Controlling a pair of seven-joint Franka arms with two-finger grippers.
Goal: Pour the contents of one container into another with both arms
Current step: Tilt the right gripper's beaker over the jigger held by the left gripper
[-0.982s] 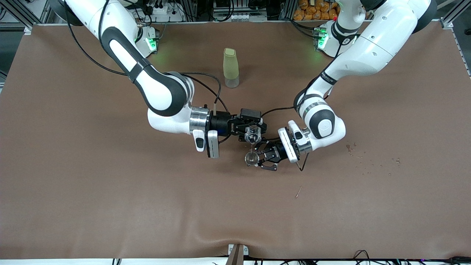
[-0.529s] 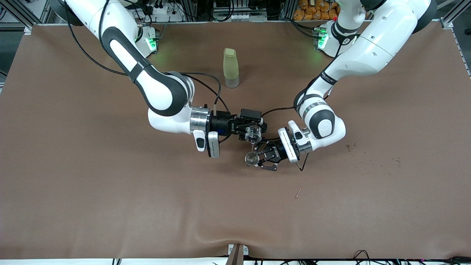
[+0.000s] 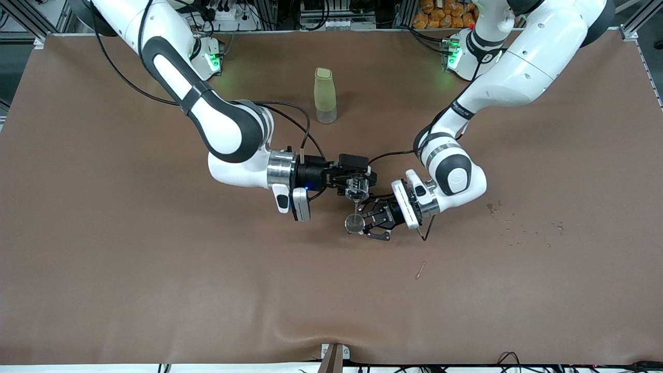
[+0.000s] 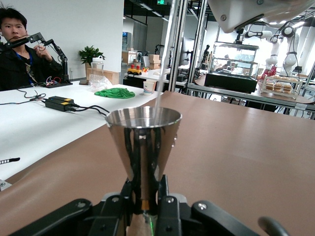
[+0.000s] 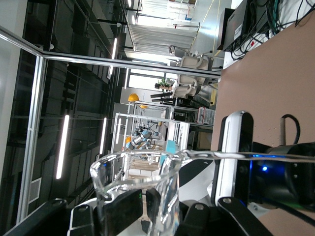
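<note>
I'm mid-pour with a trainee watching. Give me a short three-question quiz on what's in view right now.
1. True or false: the metal jigger held by the left gripper stands upright with its mouth up.
2. Which gripper holds the clear glass beaker tipped over the jigger? A) left gripper B) right gripper C) neither
3. Fill in: the tall green bottle stands on the brown table ______ from the front camera than both grippers.

Key: 1 true; 2 B; 3 farther.
</note>
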